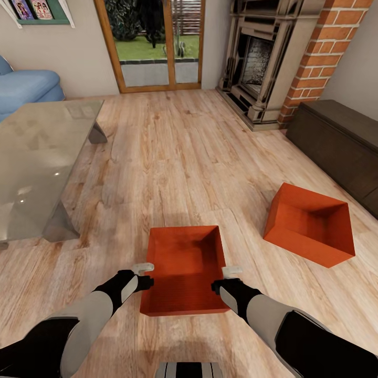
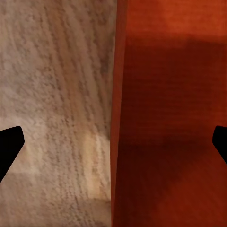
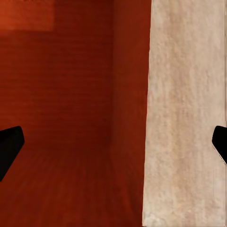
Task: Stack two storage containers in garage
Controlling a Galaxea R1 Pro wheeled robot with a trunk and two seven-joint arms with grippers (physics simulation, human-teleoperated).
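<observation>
Between both open grippers, near container sits upright, long axis pointing away.

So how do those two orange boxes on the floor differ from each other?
The near box sits square to the robot, between the left claw and the right claw, each open astride a side wall. The far box sits off to the right, turned at an angle, with no claw near it. Both are orange-red, open-topped, empty, and stand on the wood floor.

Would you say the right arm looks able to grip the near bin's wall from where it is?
Probably yes: the right gripper is open astride the near bin's right wall, with nothing between them.
</observation>
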